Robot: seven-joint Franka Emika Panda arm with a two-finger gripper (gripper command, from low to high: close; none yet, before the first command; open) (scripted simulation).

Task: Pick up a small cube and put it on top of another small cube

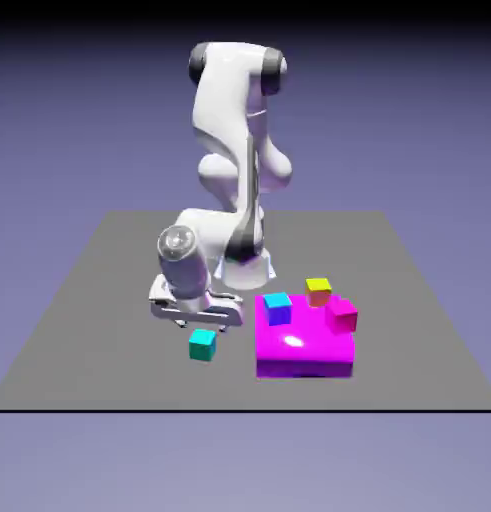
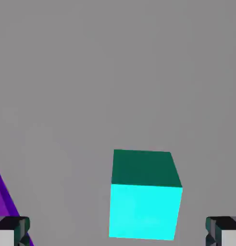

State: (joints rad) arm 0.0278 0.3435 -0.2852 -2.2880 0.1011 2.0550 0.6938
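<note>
On the grey table (image 1: 99, 300), just to the exterior view's left of the big magenta block (image 1: 304, 345), the small teal cube (image 1: 202, 345) sits alone and flat, apart from everything else, which makes it the easy one to lift. The gripper (image 1: 194, 322) hangs right over it with its jaws spread as wide as they go and nothing between them; in the hand view the two grey fingertips (image 2: 11, 230) stand at the bottom corners with the cube low and between them, a little nearer the right-hand tip, one face turned slightly toward the lens. That reads as a hand lined up above its target and not yet lowered, since the cube's sides are clear of both pads. A blue cube (image 1: 278, 308) and a pink cube (image 1: 341, 315) rest on the magenta block's top, and a yellow-orange cube (image 1: 318, 290) sits there too, near its far edge; any of these could serve as the base for stacking
</note>
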